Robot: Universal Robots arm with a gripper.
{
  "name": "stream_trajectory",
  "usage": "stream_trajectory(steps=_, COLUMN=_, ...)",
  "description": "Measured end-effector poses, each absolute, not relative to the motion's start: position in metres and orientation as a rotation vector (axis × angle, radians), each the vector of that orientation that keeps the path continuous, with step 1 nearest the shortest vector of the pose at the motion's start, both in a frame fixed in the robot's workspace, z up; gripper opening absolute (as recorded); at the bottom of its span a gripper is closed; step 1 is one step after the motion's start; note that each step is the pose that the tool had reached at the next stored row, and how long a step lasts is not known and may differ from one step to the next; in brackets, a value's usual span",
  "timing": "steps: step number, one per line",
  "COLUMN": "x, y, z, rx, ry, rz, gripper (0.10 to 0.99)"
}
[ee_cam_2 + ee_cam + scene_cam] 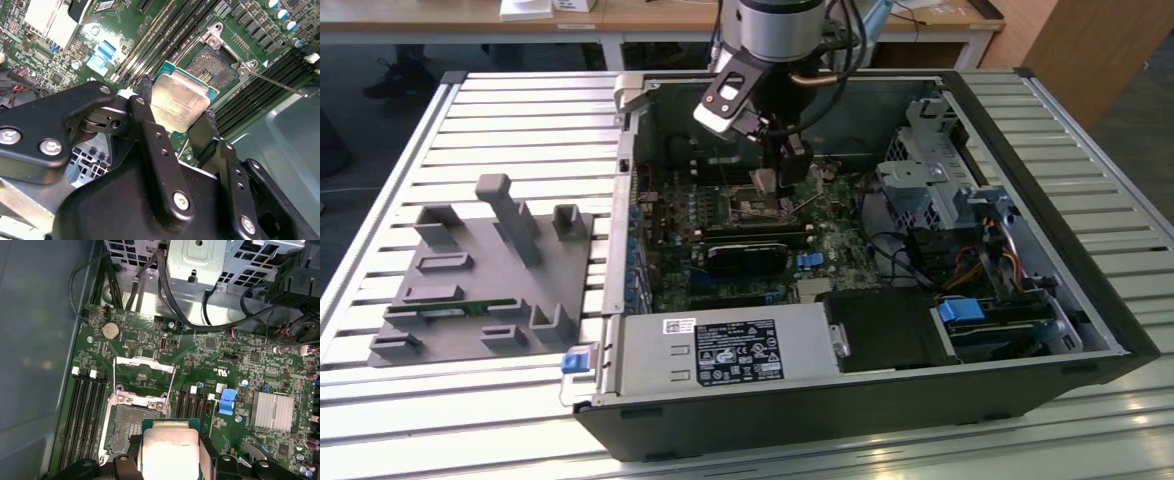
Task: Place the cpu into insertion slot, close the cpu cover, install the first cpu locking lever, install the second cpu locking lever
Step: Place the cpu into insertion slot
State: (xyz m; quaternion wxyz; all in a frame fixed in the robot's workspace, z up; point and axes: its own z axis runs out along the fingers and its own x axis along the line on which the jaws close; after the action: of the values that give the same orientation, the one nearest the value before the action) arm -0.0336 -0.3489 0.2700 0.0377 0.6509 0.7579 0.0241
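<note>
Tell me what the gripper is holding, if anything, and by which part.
The gripper holds the cpu, its fingers pinching two opposite side edges, metal top facing the wrist cameras, not yet seated in the insertion slot.

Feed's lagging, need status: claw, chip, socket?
Claw shut on small silvery-grey square cpu. Held near dark square insertion slot, not seated. Silvery metal cpu cover raised, slot unobstructed.

Slatted metal workbench, wooden desk behind, wooden cabinet, grey floor
</note>
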Motion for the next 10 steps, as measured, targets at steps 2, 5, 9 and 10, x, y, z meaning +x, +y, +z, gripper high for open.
stream_trajectory(steps=2, x=-0.0336, y=-0.3489, z=0.2697, rx=1.997, ry=2.325, rz=0.074, gripper=0.537)
stream_trajectory(steps=5, x=-0.0336, y=-0.3489, z=0.2693, rx=1.997, ry=2.325, rz=0.074, gripper=0.537)
stream_trajectory(steps=9, x=-0.0336, y=-0.3489, z=0.2685, rx=1.997, ry=2.325, rz=0.074, gripper=0.537)
stream_trajectory(steps=10, x=-0.0336, y=-0.3489, z=0.2681, rx=1.997, ry=2.325, rz=0.074, gripper=0.537)
